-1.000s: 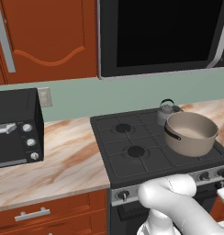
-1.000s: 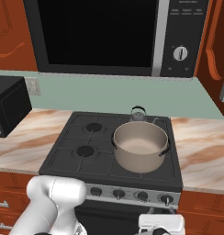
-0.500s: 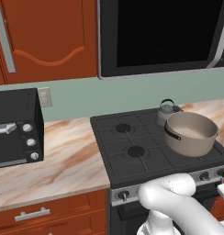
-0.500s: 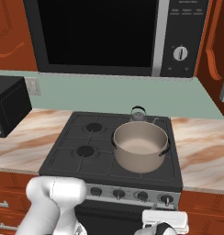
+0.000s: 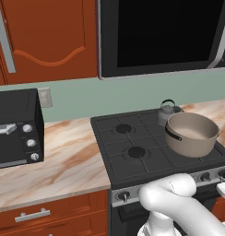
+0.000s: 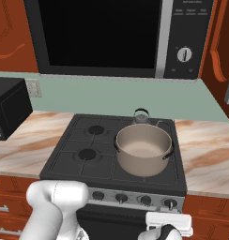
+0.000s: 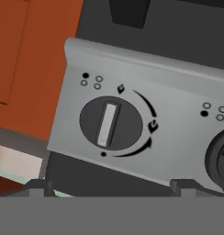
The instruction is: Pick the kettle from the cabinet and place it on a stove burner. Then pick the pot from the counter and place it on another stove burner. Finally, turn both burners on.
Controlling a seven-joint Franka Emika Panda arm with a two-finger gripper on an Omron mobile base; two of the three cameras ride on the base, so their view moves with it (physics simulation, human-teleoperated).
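The wide round grey-beige metal pot sits on the front right burner of the black cooktop, and the small squat grey metal kettle stands directly behind it on the rear right burner, close to or touching the pot's far wall; both placements appear complete, leaving the burners to be lit. The two-finger gripper is held low in front of the silver control panel, its white hand visible below the front edge in the right base view, near the right end of the knob row. Its jaws stand fully apart and hold nothing. In the hand view, the round dark knob lies straight ahead of the gripper, centred between the two finger tips and not yet touched. The knob's pale raised bar runs nearly along the view's vertical, tilted slightly, pointing towards the black dot at the start of the printed arc; this appears to be the off position. A second dark knob lies just beside it at the view's right edge. In my judgement, the coming move is a straight advance to straddle the bar, then a turn.
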